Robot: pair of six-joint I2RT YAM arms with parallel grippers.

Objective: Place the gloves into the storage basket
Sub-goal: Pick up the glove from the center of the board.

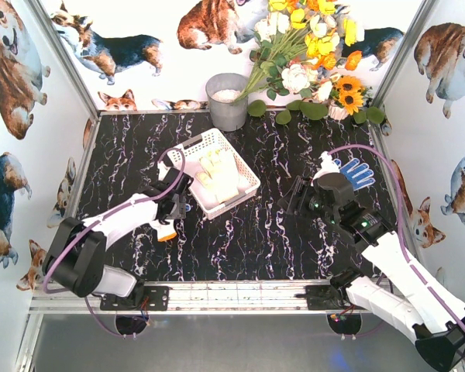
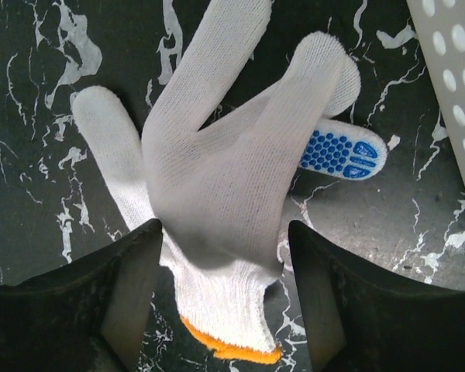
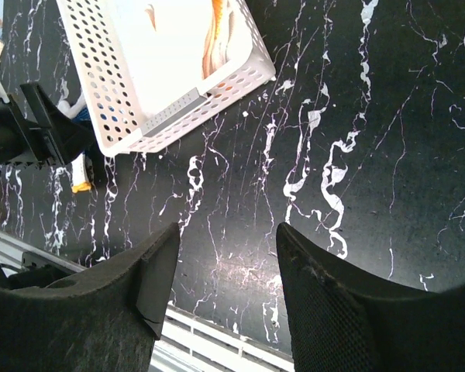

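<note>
A white knit glove [image 2: 225, 155] with an orange cuff lies flat on the black marbled table. My left gripper [image 2: 223, 232] is open and straddles its wrist end, with a gap on the right side. A blue-dotted fingertip [image 2: 342, 153] pokes out from under the glove. From above, the left gripper [image 1: 177, 204] hovers just left of the storage basket [image 1: 244, 167], and the orange cuff [image 1: 167, 231] shows below it. Pale gloves [image 1: 219, 177] lie in the basket. A blue-dotted glove [image 1: 356, 172] lies behind my right gripper [image 1: 293, 198]. The right gripper [image 3: 226, 232] is open over bare table.
A grey metal bucket [image 1: 227, 101] and a bunch of artificial flowers [image 1: 310, 54] stand at the back. Corgi-print walls close off the left, right and rear. An aluminium rail [image 1: 240, 294] runs along the near edge. The basket wall [image 2: 457, 93] is close on the left gripper's right.
</note>
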